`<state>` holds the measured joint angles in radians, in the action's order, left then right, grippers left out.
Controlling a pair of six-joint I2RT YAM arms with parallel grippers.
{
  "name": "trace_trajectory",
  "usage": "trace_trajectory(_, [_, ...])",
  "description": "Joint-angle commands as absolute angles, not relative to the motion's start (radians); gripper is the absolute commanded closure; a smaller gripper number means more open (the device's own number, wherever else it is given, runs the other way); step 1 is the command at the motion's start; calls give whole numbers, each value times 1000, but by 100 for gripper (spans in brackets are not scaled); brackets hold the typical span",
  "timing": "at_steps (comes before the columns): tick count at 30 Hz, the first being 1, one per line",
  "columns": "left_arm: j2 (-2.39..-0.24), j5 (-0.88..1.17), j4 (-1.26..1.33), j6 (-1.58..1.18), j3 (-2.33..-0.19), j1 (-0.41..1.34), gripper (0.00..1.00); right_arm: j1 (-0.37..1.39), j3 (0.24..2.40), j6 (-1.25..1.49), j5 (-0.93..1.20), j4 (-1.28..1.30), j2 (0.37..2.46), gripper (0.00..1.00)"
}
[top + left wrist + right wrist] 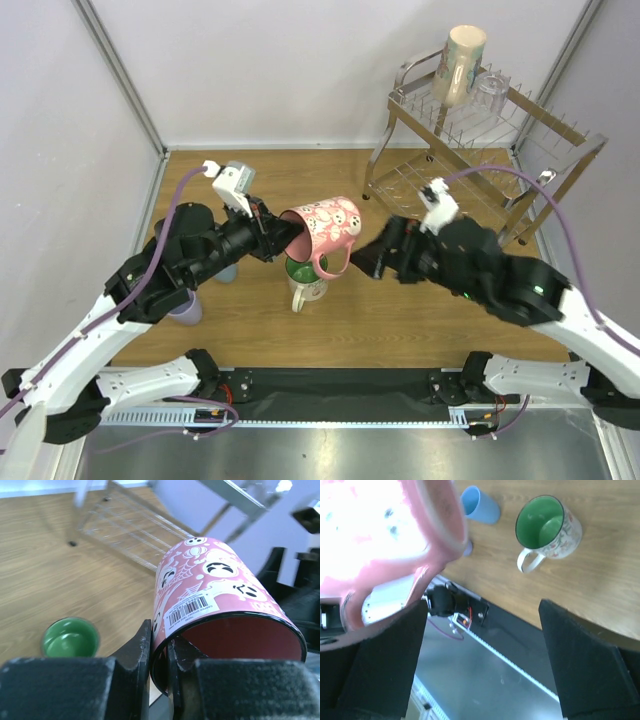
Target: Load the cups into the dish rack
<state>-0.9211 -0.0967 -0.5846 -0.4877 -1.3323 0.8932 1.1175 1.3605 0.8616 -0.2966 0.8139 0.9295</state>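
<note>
My left gripper [272, 238] [159, 665] is shut on the rim of the pink mug [325, 230] [215, 587], one finger inside and one outside. The mug hangs on its side above the table. My right gripper [363, 262] [480, 655] stands open just right of the mug's handle, with nothing between its fingers. The pink mug [415, 525] fills that view's upper left. Below it on the table stands the white mug with green inside [305, 280] [70, 639] [547, 525]. The dish rack [480, 160] [130, 530] at the far right carries the beige mug [462, 62] and the clear glass [490, 92].
The light-blue tumbler [228, 271] [480, 505] and the lavender tumbler [186, 308] stand on the table at the left, partly hidden under my left arm. White walls close in the table on the left and at the back.
</note>
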Motion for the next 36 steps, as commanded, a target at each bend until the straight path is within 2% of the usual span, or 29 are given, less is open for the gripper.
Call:
trace_trajectory(1, [-852,-207,-515,-495,-1356,887,100,970,1307,808,83,623,937,2])
trace_trajectory(7, [-756,-314,-536,-566,-1321,887,100,818,1191,932,487,277,948,0])
trace_trajectory(13, [-637,-301,-387,-574,-1203,887,100,805,1167,1132,669,19,1035,0])
trace_trajectory(19, [-630,-255,-258,-574,-1164,885,100,851,1232,1225,686,-43,1132,2])
trace_trajectory(31, [-707,-172,-87,-606,-1140,885,100,923,1236,1483,640,-325,1227,16])
trace_trajectory(36, [-721,-144,-74,-614,-1138,887,100,933,1239,1442,554,-266,1220,50])
